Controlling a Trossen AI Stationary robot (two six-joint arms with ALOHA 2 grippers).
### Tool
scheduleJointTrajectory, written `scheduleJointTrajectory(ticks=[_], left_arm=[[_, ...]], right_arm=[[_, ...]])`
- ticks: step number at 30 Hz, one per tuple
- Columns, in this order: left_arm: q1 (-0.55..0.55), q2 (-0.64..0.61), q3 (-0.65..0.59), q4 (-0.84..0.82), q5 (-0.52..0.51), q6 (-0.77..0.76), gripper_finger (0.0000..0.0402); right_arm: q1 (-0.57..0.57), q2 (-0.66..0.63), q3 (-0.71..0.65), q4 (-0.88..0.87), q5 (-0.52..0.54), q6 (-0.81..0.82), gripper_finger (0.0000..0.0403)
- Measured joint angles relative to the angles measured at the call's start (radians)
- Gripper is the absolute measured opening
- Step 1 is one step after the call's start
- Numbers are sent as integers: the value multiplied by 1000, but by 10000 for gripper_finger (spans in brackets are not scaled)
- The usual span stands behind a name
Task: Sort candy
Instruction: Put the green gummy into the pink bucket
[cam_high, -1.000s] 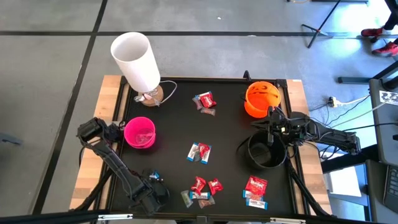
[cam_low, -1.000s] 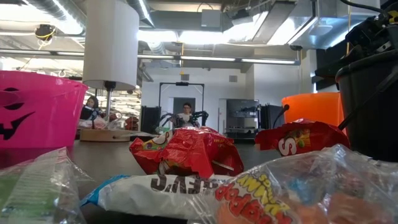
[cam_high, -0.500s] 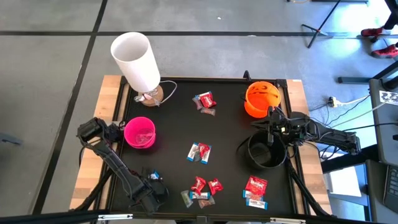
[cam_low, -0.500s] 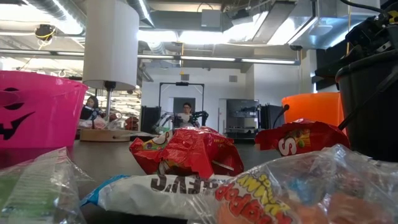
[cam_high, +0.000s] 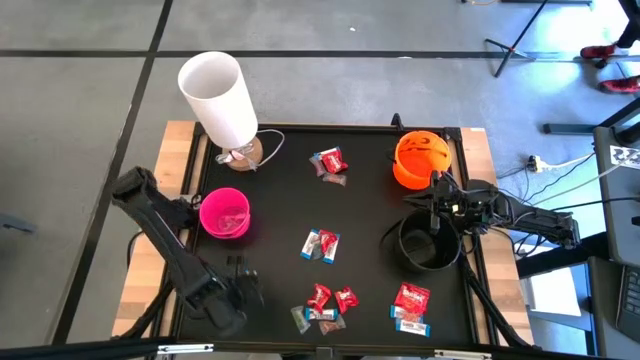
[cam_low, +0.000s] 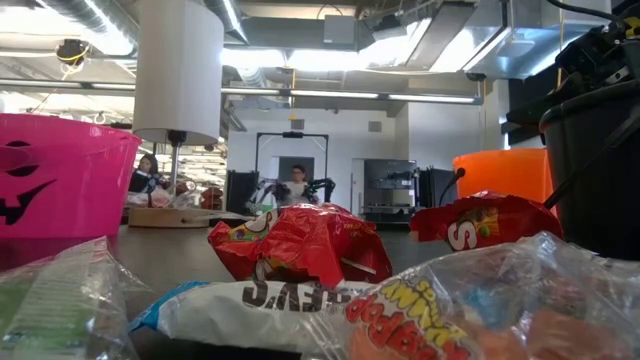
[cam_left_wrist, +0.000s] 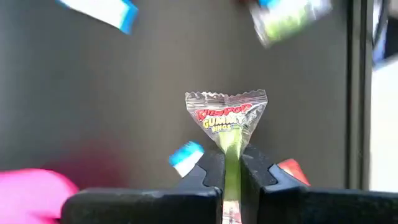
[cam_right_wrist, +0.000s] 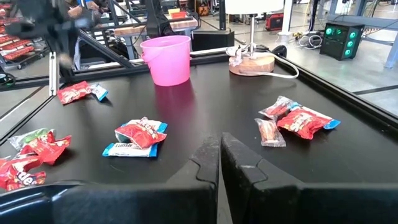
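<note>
Left arm's swung since a sec ago: elbow is further out over the table edge and the left gripper (cam_high: 243, 290) has lifted off the mat w/ a sweet in it. Fingers now pinched on a clear gummy packet (cam_left_wrist: 226, 118), gripped around its middle, printed top standing up past the tips. Pink bowl (cam_high: 225, 213) sits just beyond that gripper, close by. Rest of the candy (cam_high: 321, 245) lies in small heaps on the black mat (cam_high: 280, 200), ahead and to the side of it. Right gripper (cam_right_wrist: 219, 163) waits above the black bowl (cam_high: 428, 245), fingers pressed together, nothing in them; orange bowl (cam_high: 420, 158) just behind. Packets look v. light, crinkly, prob. slippery, so best taken by a sealed end, not the puffy middle.
</note>
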Motion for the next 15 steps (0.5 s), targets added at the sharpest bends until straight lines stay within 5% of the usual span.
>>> scheduleJointTrajectory(ticks=[7,15], left_arm=[[13,-217,14,-263,-309,-8,9],[119,-412,5,-531,-409,-122,10]], right_arm=[[0,0,0,0,0,0,17],[0,0,0,0,0,0,17]])
